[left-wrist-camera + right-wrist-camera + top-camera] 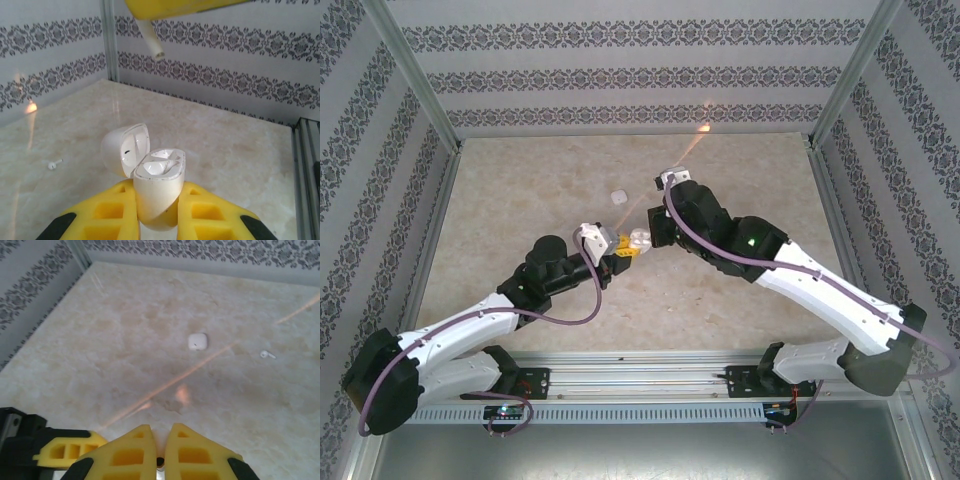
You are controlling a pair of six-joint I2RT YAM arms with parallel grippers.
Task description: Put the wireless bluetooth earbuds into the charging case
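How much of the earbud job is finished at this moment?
Done: the left tool grips the open case. In hand: the right tool holds one earbud above it. Left: seating that earbud, and a loose earbud lies on the table.

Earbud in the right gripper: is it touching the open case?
Apart. Left wrist view: the earbud hangs above the case, with wall showing between them.

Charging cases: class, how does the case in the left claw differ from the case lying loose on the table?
The held case has its lid swung open; the loose case is shut. The held case sits clamped in the left claw; the loose case lies free on the table. Both are white and rounded.
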